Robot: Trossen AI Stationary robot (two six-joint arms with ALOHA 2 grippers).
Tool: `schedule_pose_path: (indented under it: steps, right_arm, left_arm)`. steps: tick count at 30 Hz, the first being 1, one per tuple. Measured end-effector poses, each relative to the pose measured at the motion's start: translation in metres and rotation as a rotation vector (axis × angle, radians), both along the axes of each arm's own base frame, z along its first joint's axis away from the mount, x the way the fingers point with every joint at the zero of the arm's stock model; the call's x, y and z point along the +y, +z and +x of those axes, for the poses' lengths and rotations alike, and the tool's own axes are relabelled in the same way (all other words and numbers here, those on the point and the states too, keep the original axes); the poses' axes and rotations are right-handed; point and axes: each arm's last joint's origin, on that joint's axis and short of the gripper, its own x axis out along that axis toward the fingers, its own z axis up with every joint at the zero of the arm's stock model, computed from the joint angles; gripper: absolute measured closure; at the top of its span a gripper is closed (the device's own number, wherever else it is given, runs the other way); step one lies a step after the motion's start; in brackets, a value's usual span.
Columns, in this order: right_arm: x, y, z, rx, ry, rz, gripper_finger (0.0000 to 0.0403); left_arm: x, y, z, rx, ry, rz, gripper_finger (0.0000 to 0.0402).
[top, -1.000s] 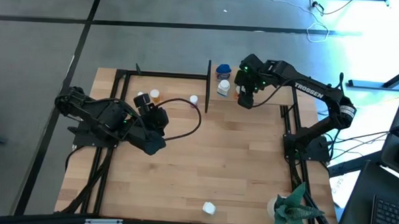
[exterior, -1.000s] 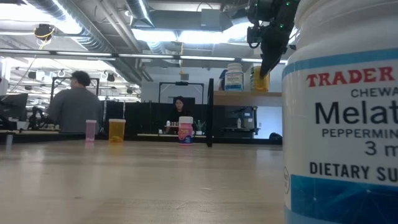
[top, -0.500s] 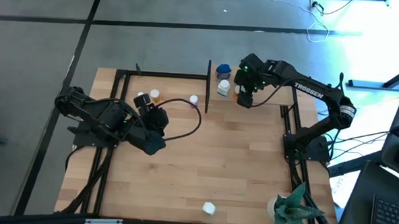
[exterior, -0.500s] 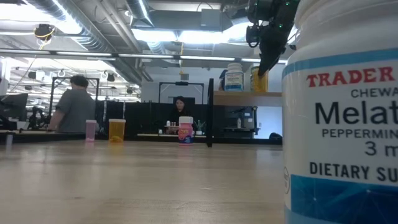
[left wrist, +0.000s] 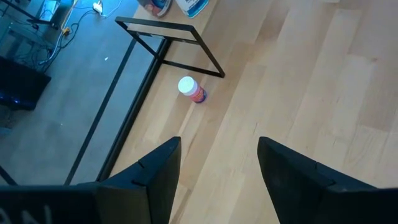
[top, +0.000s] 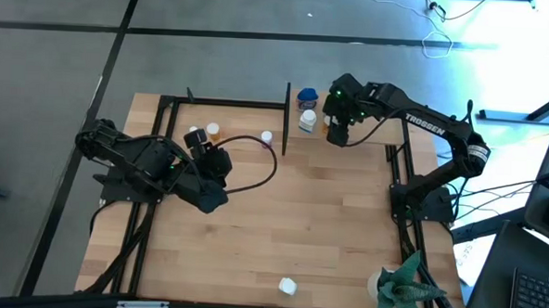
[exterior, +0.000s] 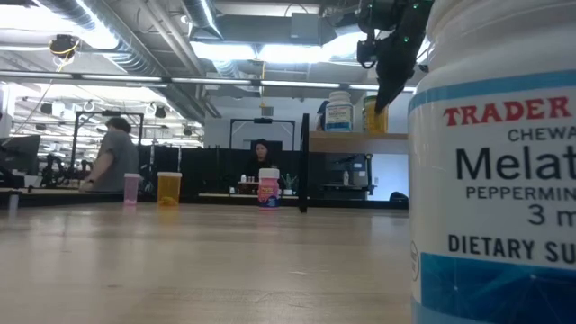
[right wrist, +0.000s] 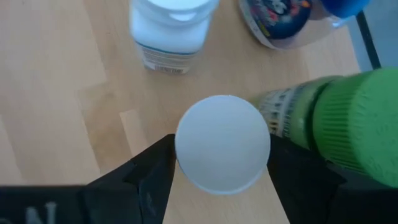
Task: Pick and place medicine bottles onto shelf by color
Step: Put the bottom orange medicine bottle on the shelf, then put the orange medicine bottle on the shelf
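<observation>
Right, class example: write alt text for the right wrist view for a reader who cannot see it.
The right gripper has its two dark fingers either side of a white-capped bottle standing on the wooden shelf. A green-capped bottle stands close beside it, with a white bottle and a blue-capped bottle beyond.

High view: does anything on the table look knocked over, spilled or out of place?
Nothing is spilled or visibly toppled. One oddity: a white bottle stands alone at the table's near edge, far from the shelf and the other bottles; it fills the low view.
</observation>
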Motion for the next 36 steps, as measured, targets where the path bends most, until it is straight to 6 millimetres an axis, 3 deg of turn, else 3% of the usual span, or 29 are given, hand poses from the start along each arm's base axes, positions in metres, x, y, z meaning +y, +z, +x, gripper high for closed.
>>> schedule_pose_path:
  steps: [17,29,36]
  right_arm:
    - [0.000,0.001,0.000,-0.011,-0.002,0.000,0.0161]
    - [0.010,0.023,-0.014,-0.090,0.005,-0.039,0.0161]
    - [0.034,0.045,-0.024,-0.176,0.066,-0.085,0.0161]
  left_arm:
    - [0.000,0.000,0.000,0.000,0.000,0.000,0.0195]
    - [0.000,0.000,0.000,0.000,0.000,0.000,0.0195]
    - [0.000,0.000,-0.001,-0.005,0.017,-0.011,0.0195]
